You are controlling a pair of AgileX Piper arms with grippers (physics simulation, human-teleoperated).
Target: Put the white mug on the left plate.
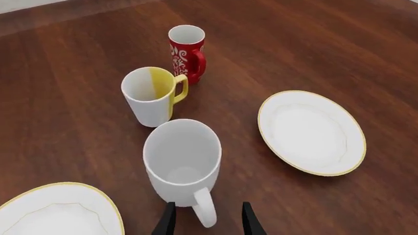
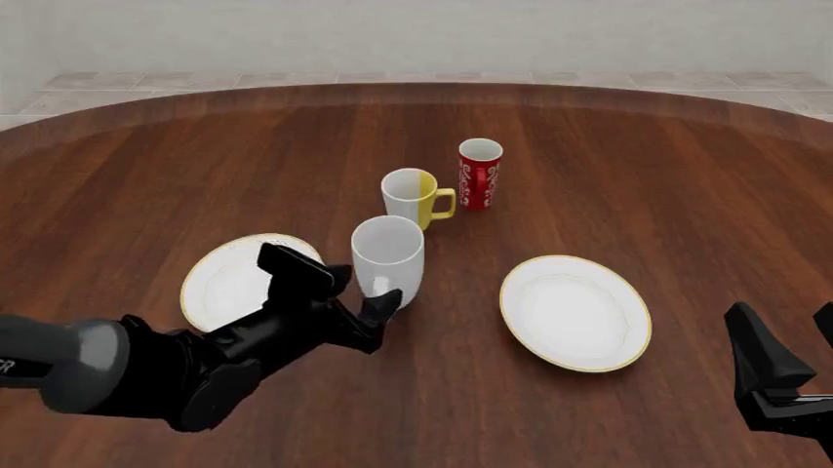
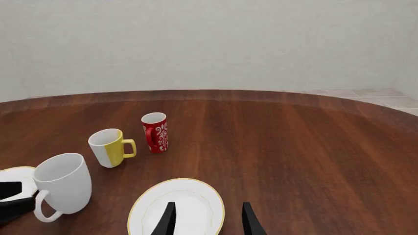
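Straddling the handle of the white mug (image 1: 182, 159), the left claw (image 1: 207, 223) stands apart, unclamped. The left plate (image 2: 224, 283) lies just beside it. The right claw (image 3: 207, 219) gapes well apart.

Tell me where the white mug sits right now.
In the front view the white mug stands upright on the table, left of centre, between the left plate and the right plate, just in front of the yellow-and-white mug, its handle between the left gripper's jaws.

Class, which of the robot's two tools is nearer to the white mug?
Left. The left tool is open around the handle of the white mug, not gripping it. The right tool hangs open well off to the mug's right, past the right plate.
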